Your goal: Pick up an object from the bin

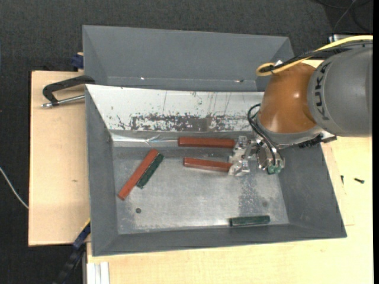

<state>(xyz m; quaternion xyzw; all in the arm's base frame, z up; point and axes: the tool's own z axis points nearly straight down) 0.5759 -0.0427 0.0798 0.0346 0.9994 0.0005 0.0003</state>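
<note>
The risk I see is a poor grasp. My pincer (241,157) sits at the right-hand ends of two red-brown bars lying close together, so closing here could catch only a tip. The bar might then swing or slip out on the lift, or its neighbour could get knocked. I cannot tell whether my pincer is spread or pressed together. The nearer red-brown bar (206,165) runs leftward from the pincer, its right end seemingly touching it. The farther red-brown bar (207,141) lies just beyond, by the far wall of the bin (98,176)
</note>
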